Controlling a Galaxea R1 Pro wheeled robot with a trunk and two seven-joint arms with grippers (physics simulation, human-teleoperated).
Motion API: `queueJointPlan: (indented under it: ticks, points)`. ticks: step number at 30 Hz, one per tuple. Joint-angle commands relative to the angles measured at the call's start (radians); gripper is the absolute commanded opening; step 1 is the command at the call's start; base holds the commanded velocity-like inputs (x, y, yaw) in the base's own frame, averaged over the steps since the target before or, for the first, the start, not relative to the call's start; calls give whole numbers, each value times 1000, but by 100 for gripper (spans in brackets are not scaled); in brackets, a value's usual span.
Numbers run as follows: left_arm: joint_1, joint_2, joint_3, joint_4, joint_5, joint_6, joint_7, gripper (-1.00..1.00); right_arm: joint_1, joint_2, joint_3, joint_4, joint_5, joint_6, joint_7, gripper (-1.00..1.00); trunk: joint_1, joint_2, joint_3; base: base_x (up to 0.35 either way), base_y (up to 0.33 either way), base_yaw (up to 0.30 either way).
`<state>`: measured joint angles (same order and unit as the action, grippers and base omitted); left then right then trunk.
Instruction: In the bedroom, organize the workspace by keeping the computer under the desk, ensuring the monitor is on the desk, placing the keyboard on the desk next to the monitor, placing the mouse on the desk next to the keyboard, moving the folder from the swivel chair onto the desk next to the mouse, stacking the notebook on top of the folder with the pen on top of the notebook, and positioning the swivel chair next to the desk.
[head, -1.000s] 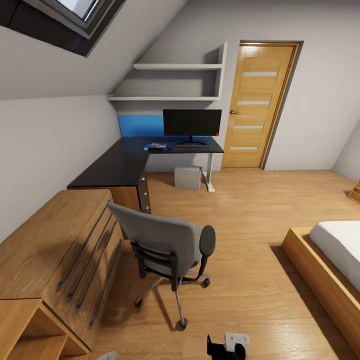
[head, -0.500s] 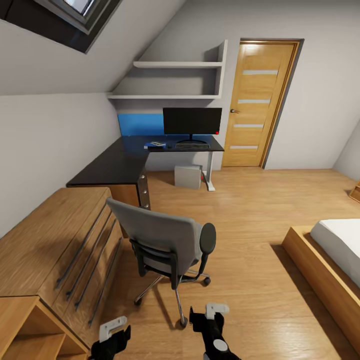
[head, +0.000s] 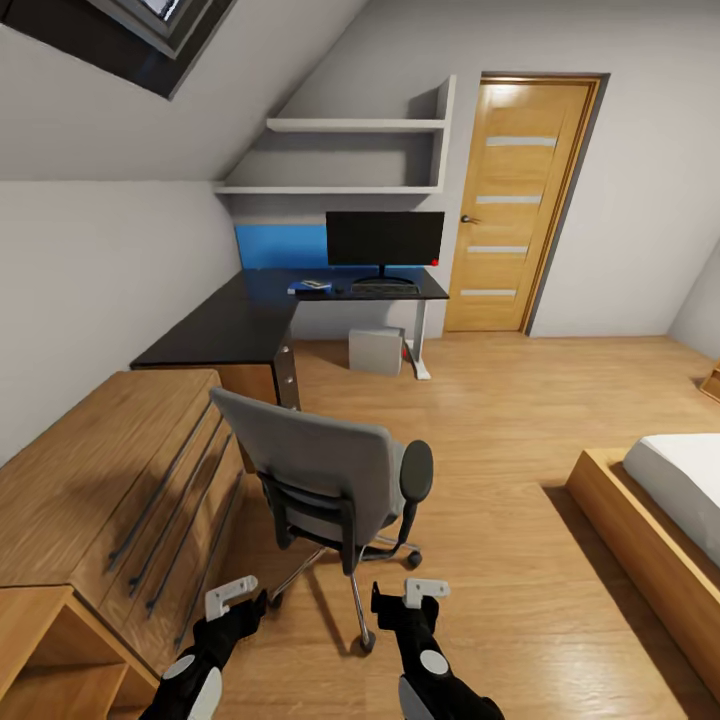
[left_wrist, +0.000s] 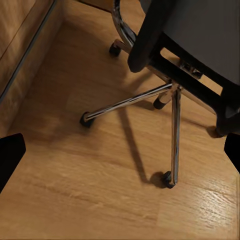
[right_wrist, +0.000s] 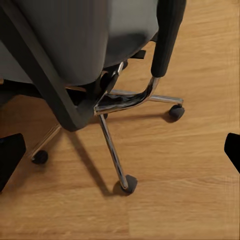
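Observation:
The grey swivel chair (head: 325, 480) stands on the floor with its back to me, well short of the black L-shaped desk (head: 235, 325). My left gripper (head: 240, 603) and right gripper (head: 405, 600) hover open just behind its chrome base (left_wrist: 150, 97) (right_wrist: 112, 150), touching nothing. On the desk's far wing stand the monitor (head: 385, 238) and, in front of it, the keyboard (head: 385, 288). A flat blue folder (head: 311, 288) with something small on it lies left of the keyboard. The computer (head: 377, 352) sits under the desk. Mouse, notebook and pen are too small to tell.
A light wooden dresser (head: 110, 490) stands close on the left of the chair. A bed (head: 665, 500) fills the right side. A wooden door (head: 510, 205) and wall shelves (head: 350, 155) are at the far wall. Open wooden floor (head: 490, 420) lies between chair, desk and bed.
Both arms have risen from the bottom edge into the head view, toward the chair's base. The camera has crept slightly forward. The chair and desk items have not moved.

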<state>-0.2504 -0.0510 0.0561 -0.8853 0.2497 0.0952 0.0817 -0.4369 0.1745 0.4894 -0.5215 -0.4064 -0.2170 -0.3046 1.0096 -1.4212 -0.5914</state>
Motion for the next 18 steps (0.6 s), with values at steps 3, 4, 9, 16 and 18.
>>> queueJointPlan:
  ticks: [3,4,9,16,18]
  points:
    - [-1,-1,1,-12,10,11,2,100,-2,0,7,-7,-8,-14,-4,100,12,-22,-10,0,0,0]
    - [-1,0,0,-13,10,12,3,100,-2,0,8,-9,-7,-19,-4,100,15,-29,-14,0,0,0]
    - [-1,4,-1,-12,11,13,2,100,-2,0,28,-11,16,-75,0,100,35,-64,-29,0,0,0]
    - [-1,33,-1,2,12,11,-1,100,-2,0,75,-11,83,-144,-3,100,61,-113,-51,0,0,0]
    - [-1,40,-1,4,12,11,-2,100,-2,0,80,-11,90,-150,-4,100,69,-127,-57,0,0,0]
